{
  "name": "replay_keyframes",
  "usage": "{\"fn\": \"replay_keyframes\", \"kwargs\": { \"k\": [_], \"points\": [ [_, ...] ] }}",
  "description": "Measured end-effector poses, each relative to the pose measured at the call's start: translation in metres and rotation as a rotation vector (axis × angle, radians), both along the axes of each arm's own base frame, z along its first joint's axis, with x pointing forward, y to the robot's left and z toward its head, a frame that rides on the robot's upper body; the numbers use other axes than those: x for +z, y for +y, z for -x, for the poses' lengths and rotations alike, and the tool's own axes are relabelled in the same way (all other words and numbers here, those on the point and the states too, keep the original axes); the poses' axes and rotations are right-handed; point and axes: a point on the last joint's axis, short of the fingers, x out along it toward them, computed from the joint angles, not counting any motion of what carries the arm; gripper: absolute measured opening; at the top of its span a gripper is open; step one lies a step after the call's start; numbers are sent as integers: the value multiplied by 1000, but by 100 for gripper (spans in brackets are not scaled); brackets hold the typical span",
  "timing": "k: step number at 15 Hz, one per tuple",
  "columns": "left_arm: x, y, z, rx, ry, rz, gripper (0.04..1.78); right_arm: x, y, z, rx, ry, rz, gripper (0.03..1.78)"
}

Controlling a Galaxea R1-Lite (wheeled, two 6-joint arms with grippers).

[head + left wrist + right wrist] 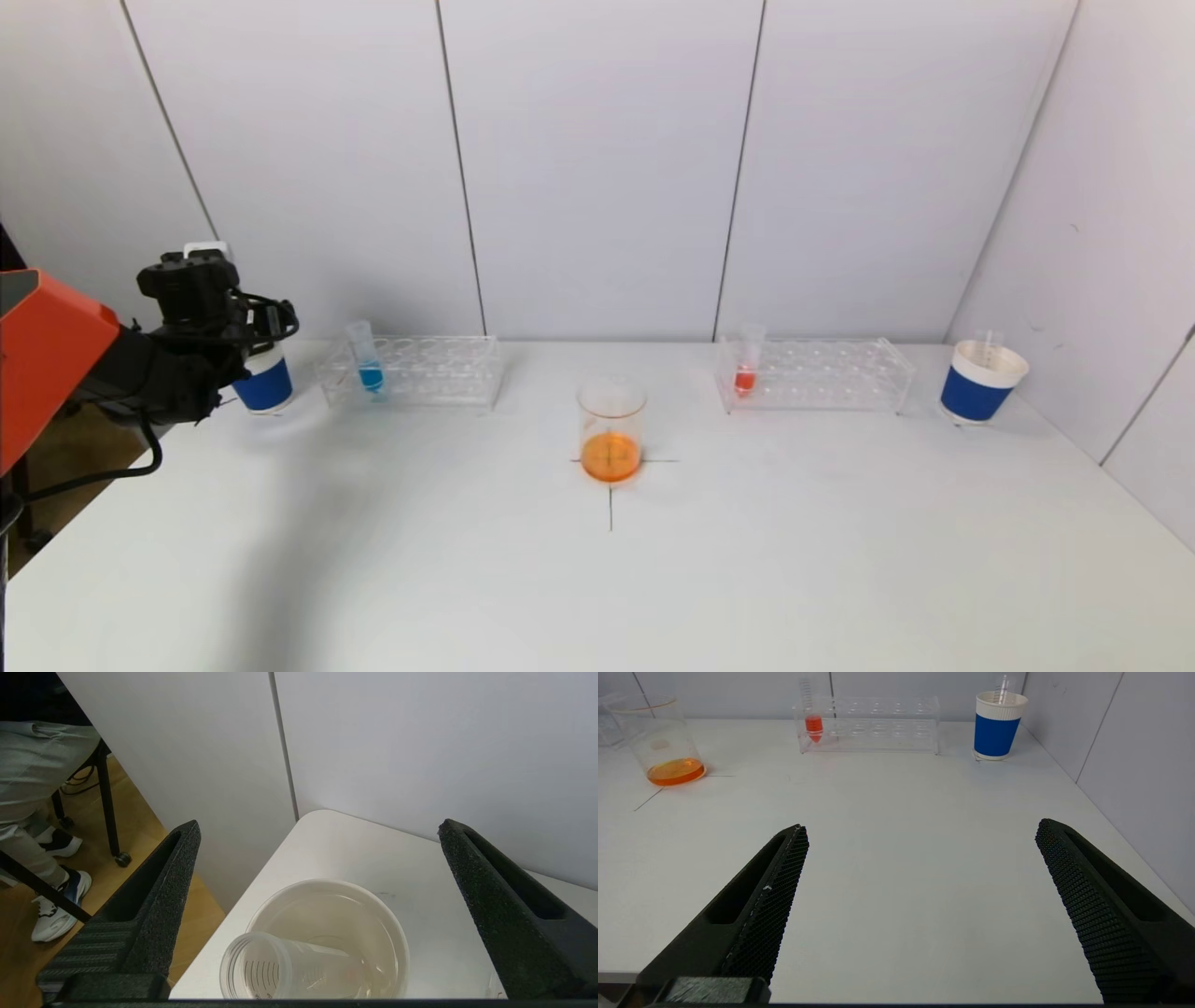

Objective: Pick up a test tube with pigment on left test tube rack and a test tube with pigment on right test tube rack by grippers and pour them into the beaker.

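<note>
The beaker (611,429) stood at the middle of the desk (794,560) on a drawn cross, with a shallow layer of orange liquid already in it, so some pouring looked to have been done. Yet a blue-filled test tube (364,359) stood upright at the near end of the left rack (411,371), and a red-filled test tube (748,359) stood likewise in the right rack (814,373); both remained to be picked up and emptied.

Beyond each rack sat a blue-banded paper cup. The left cup (327,938) held an empty clear tube (285,966) leaning inside it, and the right cup (999,725) showed a clear tube too, which suggested spent tubes were dropped there.

The left tool (317,896) hovered directly over the left cup, its fingers spread wide and holding nothing. The right tool (920,891) was well above the near desk, well apart from the right rack, also wide open and empty.
</note>
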Motion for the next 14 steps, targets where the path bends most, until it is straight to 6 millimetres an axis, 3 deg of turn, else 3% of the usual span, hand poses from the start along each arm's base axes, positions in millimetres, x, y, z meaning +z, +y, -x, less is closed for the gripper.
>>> {"fn": "replay_keyframes", "kwargs": {
  "k": [7,10,14],
  "points": [
    [36,-20,16,-47,-37,-7,178,0,0,0,0,0,0,177],
    [60,-41,37,-96,-53,-8,178,0,0,0,0,0,0,177],
    [90,-76,80,-177,-71,-14,178,0,0,0,0,0,0,177]
  ]
}}
